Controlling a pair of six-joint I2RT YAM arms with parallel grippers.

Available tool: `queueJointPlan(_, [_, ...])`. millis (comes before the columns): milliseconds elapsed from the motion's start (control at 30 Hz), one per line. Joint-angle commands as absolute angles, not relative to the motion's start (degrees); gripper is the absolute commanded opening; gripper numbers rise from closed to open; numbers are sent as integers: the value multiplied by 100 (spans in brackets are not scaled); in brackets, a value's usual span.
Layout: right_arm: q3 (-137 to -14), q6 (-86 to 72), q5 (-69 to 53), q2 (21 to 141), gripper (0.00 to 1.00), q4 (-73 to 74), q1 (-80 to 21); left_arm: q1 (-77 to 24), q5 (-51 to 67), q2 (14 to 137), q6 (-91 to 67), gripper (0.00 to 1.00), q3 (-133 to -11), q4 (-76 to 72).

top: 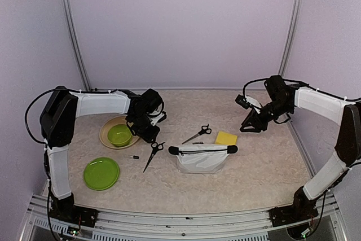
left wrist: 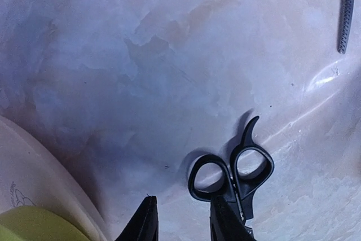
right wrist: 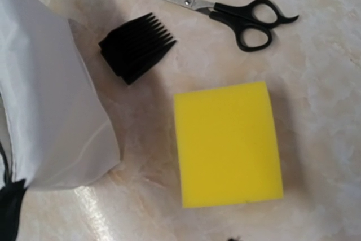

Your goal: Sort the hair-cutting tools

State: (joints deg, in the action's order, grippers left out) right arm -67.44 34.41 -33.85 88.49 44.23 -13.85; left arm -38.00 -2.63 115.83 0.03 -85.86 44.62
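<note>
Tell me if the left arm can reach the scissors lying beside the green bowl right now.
Probably yes. The left gripper hangs just above the scissors, jaws apart, one finger over the blades. Nothing covers the handles, and the green bowl sits off to the side.

— Any lettering, brand, number or sign to read anywhere?
— None legible. Just a faint scribbled mark on the bare rim of the beige plate (left wrist: pixel 25 193), near the desk's left edge; too small to make out.
</note>
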Motion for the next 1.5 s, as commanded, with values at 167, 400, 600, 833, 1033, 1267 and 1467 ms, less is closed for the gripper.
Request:
queueJointPlan(167, [-6769,3467,-3551,8844,35,4498,-1353,-3841,-385,11982,95,27,-8823,4574])
queueJointPlan(400, [-6789,3476,-3566,8900,35,4524,-1352,-3850,-371,12086,121,26,-8824,4567])
queueJointPlan(600, [-6797,3480,-3577,8925,35,4549,-1352,-3964,-437,12103,215,24,-8728,4565])
queueJointPlan(833, [-6812,3480,-3616,8923,34,4570,-1351,-4081,-487,12154,279,9,-8638,4563])
queueJointPlan(1033, [-6984,3533,-3825,8819,34,4762,-1345,-4122,-824,11664,259,0,-8338,4445])
queueJointPlan(1267, [-7968,4089,-4261,8866,36,5763,-1493,-3948,30,10797,253,0,-8181,4308])
queueJointPlan(1467, [-9329,4445,-3932,9116,35,6095,-2538,-3824,1025,10279,282,0,-8249,4472])
